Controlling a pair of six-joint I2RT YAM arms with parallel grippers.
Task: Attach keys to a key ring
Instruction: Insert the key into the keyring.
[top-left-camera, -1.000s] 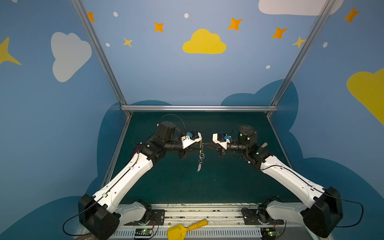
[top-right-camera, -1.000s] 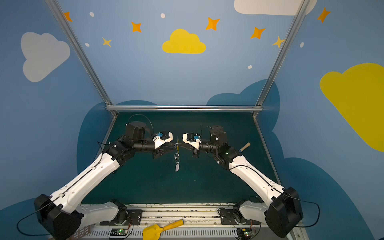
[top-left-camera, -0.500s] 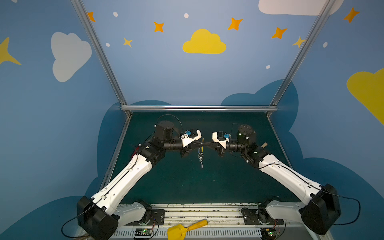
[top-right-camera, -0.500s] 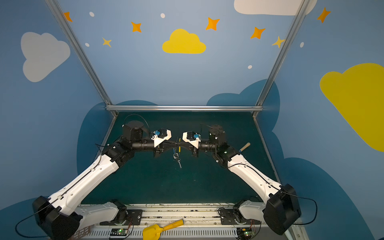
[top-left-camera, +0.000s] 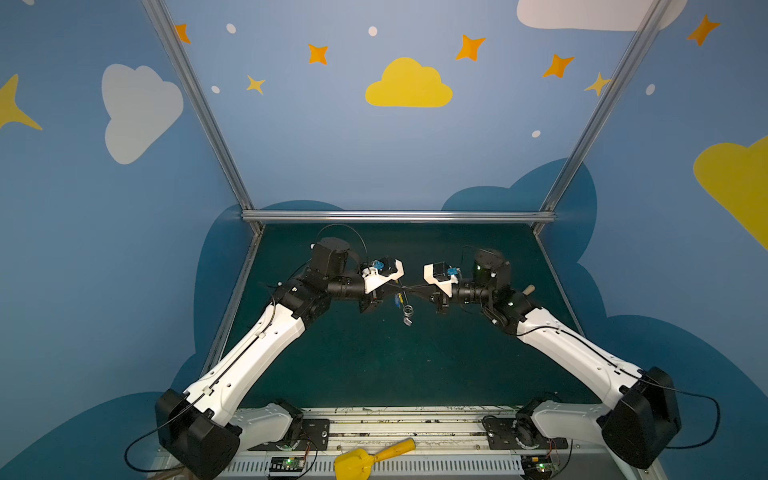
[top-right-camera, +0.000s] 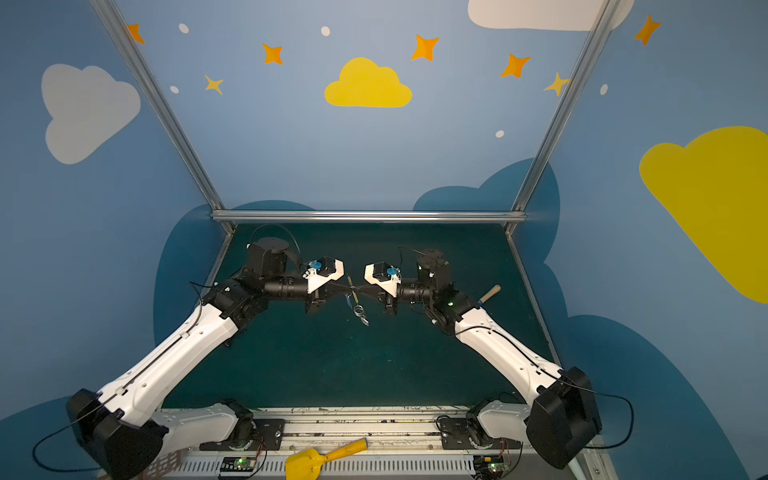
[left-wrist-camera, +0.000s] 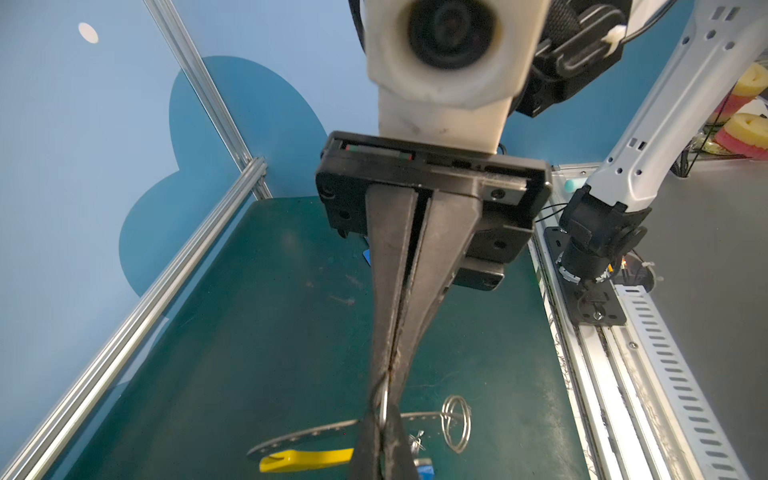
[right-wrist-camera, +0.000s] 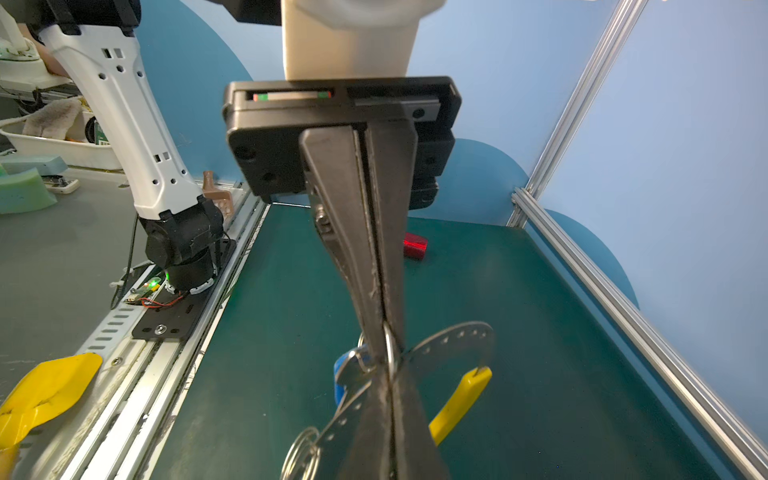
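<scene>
Meeting tip to tip above the middle of the bench (top-left-camera: 374, 365), the left fingers (top-left-camera: 390, 289) and the right fingers (top-left-camera: 417, 289) show little of their catch in both top views. The key ring (top-left-camera: 400, 296) is edge-on there, a thin dark sliver with a fleck of yellow, and a grip cannot be read from so far off. A small split ring (top-left-camera: 408, 309) hangs just below the tips with something pale under it, too small to name.

In the left wrist view the left fingers (left-wrist-camera: 365, 449) run off the picture's edge and cover the spot where the key ring's holed grey band (left-wrist-camera: 299, 436) crosses them. The yellow sleeve (left-wrist-camera: 307, 459) shows on one side of them, the split ring (left-wrist-camera: 456, 424) and a corner of a blue tag (left-wrist-camera: 424, 471) on the other.

In the right wrist view the right fingers (right-wrist-camera: 409, 436) hide the same crossing. The band (right-wrist-camera: 457, 334) arcs out on one side to the yellow sleeve (right-wrist-camera: 461, 399), and the blue tag (right-wrist-camera: 341, 374) peeks out on the other.

Both pairs are pressed together, each clamped on the band, tips nearly touching. A thin silver loop (right-wrist-camera: 389, 349) is caught where they meet; what it belongs to is unclear. The key ring hangs clear of the bench. A red gadget (right-wrist-camera: 414, 246) lies on the bench, partly hidden behind the right fingers.
</scene>
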